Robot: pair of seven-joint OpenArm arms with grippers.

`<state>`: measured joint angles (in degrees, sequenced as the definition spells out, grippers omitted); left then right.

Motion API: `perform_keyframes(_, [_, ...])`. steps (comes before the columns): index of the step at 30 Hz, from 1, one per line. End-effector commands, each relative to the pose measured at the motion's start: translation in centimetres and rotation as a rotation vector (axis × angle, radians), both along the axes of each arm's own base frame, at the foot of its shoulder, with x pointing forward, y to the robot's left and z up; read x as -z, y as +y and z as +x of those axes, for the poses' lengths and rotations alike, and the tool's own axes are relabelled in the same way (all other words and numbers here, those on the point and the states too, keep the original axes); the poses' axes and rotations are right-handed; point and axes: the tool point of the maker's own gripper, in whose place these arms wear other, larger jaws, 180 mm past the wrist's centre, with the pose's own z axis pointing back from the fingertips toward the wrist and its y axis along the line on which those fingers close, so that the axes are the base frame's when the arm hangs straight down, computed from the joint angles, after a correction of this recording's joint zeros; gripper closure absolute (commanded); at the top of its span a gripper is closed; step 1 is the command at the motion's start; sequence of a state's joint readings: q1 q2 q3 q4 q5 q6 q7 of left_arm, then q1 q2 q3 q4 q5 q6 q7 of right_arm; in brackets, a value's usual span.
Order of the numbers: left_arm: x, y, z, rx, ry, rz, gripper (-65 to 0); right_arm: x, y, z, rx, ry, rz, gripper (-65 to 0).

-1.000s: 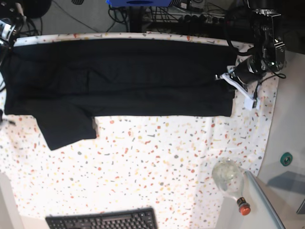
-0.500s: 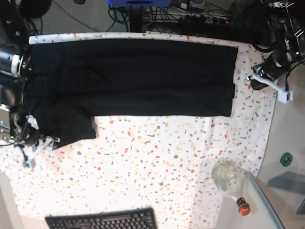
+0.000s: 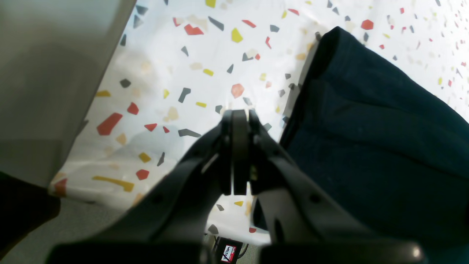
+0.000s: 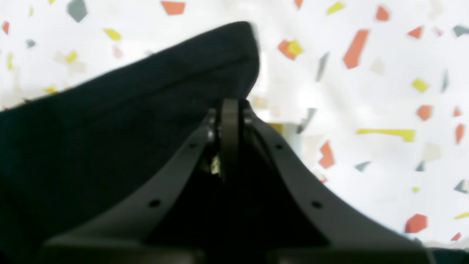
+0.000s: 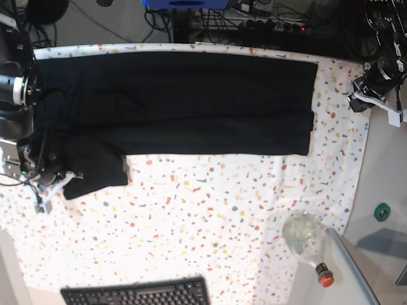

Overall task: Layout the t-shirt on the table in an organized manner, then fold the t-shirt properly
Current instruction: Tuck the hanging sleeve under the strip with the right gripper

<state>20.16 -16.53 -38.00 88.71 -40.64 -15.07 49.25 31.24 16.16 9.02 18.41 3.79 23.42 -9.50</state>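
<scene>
We have the plain black soft fabric t-shirt (image 5: 178, 101) stretched as a long band across the far half of the white, terrazzo-flecked cloth-covered bench (image 5: 210, 216), long axis running side to side in the base view, with one sleeve flap hanging toward us at that view's left end. That flap is what the next move seems to turn on: our right gripper (image 4: 230, 141) sits right at its corner, jaws pressed flat together over the dark cloth. Whether a fold of hem is actually pinched there we cannot tell. Our left gripper (image 3: 237, 154) is off the shirt's other end, jaws shut on nothing, the hem lying just beside them to one side. So the right arm is the nearer one. The base view gives us the whole layout; the wrist views show the jaws closer.
</scene>
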Motion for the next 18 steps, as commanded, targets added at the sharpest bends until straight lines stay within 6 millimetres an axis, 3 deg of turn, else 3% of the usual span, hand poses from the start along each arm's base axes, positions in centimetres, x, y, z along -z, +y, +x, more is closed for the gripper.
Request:
perform_keyframes(1, [-1.2, 0.7, 0.8, 0.004, -0.039, 0.021, 0.0, -1.3, 0.0, 1.4, -0.011, -0.031, -0.003, 0.0])
perform_keyframes(5, [-1.3, 0.9, 0.8, -0.001, -0.04, 0.026, 0.0, -2.0, 0.0, 1.0, -0.053, -0.032, -0.045, 0.0])
perform_keyframes(8, [-1.3, 1.1, 0.7, -0.001, -0.037, 0.03, 0.0, -3.9, 0.6, 0.2, -0.118, -0.043, -0.118, 0.0])
perform_keyframes(10, [-1.4, 1.5, 0.8, 0.003, -0.034, 0.04, 0.0, -6.5, 1.5, -0.2, -0.165, -0.094, -0.176, 0.0])
perform_keyframes(14, [-0.7, 1.8, 0.7, -0.014, -0.02, 0.026, 0.0, -9.6, 2.3, -3.7, -0.223, -0.069, -0.281, 0.0])
perform_keyframes(16, [-0.6, 2.1, 0.8, -0.02, -0.015, 0.023, 0.0, -9.8, 3.5, -5.7, -0.232, -0.052, -0.283, 0.0])
perform_keyframes(18, [-0.2, 2.2, 0.6, -0.027, -0.008, 0.016, 0.0, -10.4, 3.4, -7.6, -0.191, -0.062, -0.275, 0.0])
